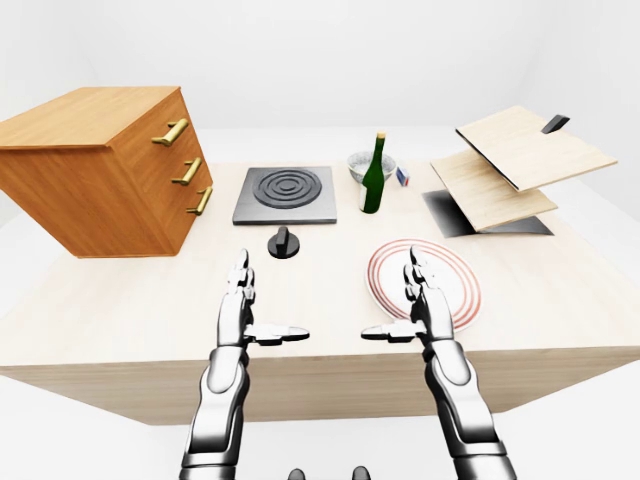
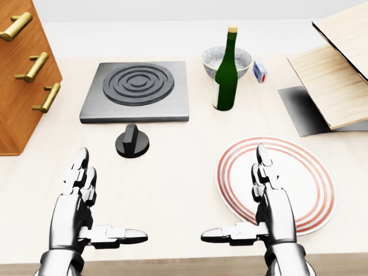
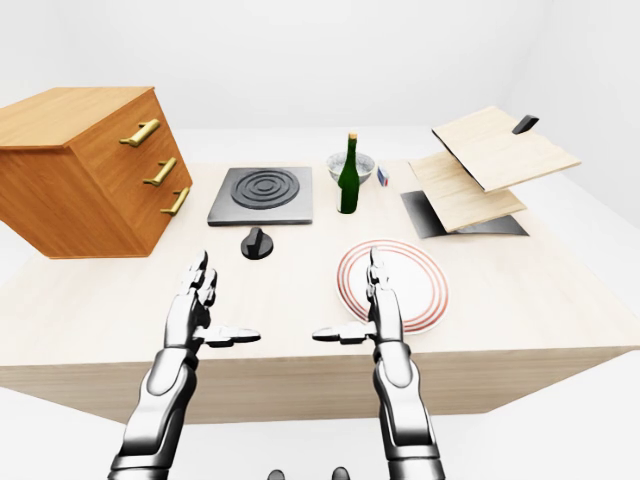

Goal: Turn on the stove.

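Note:
A dark grey stove plate (image 2: 138, 92) with ringed burner lies on the wooden table, upper middle of the head view. Its black knob (image 2: 132, 141) sits just below the plate on the table. My left hand (image 2: 86, 201) hovers open below and left of the knob, fingers straight, thumb pointing right. My right hand (image 2: 261, 201) is open too, over the left edge of a red-ringed white plate (image 2: 305, 184), thumb pointing left. Neither hand touches the knob.
A wooden drawer cabinet (image 1: 100, 165) stands at the left. A green bottle (image 2: 226, 72) and a grey bowl (image 2: 215, 60) stand right of the stove, with a small box (image 2: 260, 71) beside them. A tilted wooden rack (image 1: 515, 165) occupies the upper right.

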`<state>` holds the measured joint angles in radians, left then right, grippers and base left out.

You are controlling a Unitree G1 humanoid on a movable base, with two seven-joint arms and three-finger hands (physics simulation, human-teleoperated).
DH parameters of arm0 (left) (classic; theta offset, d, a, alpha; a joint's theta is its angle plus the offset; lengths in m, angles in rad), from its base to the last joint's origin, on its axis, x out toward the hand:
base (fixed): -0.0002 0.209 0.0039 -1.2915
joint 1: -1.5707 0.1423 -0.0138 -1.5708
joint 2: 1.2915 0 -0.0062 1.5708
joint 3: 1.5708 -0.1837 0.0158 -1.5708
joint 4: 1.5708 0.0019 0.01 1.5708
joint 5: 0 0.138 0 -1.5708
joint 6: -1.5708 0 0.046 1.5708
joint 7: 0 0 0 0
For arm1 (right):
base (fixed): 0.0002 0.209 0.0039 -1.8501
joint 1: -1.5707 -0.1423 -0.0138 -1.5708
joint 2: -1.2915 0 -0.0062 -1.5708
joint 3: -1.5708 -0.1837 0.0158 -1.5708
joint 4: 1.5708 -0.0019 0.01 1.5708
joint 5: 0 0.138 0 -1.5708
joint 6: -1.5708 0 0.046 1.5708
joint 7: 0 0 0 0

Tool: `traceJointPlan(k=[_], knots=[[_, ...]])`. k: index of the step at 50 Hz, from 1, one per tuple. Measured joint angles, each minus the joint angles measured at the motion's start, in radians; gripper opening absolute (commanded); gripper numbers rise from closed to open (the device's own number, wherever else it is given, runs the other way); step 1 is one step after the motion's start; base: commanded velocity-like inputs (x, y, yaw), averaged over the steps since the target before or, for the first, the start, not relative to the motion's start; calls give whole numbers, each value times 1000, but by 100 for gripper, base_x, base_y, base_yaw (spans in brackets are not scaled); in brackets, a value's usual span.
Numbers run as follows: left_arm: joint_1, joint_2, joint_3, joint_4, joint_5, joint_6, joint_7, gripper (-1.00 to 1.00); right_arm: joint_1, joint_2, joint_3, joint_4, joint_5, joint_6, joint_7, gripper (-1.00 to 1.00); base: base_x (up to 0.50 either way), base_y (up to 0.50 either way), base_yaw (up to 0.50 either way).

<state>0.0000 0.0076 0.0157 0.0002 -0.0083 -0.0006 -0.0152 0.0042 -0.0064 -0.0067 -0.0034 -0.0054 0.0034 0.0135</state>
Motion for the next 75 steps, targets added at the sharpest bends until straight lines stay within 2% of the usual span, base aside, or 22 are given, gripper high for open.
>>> traceJointPlan(k=[17, 39, 47, 57, 61, 65, 75], knots=[[2, 10, 22, -1, -12, -1, -19, 100, 11, -6, -8, -13, -4, 9, 31, 100, 2, 0, 0], [-1, 15, 32, -5, -20, 4, -23, 100, 14, -10, -16, -24, 16, 10, 57, 100, 37, 0, 0], [-4, 15, 33, -6, -21, 5, -24, 100, 13, -9, -16, -24, 15, 6, 59, 100, 32, 0, 0], [-12, 17, 37, 8, -22, 3, -23, 100, 18, -8, -18, -23, 20, -15, 56, 100, 0, 0, 0], [-19, 17, 36, 25, -21, -3, -21, 100, 19, -8, -20, -23, 24, -19, 56, 100, 0, 0, 0], [-37, 16, 32, 67, -15, -19, -17, 100, 19, -8, -21, -24, 28, -21, 56, 100, 0, 0, 0], [-112, 12, 20, 247, 4, -86, 1, 100, 16, -10, -27, -27, 39, -14, 57, 100, 0, 0, 0]])
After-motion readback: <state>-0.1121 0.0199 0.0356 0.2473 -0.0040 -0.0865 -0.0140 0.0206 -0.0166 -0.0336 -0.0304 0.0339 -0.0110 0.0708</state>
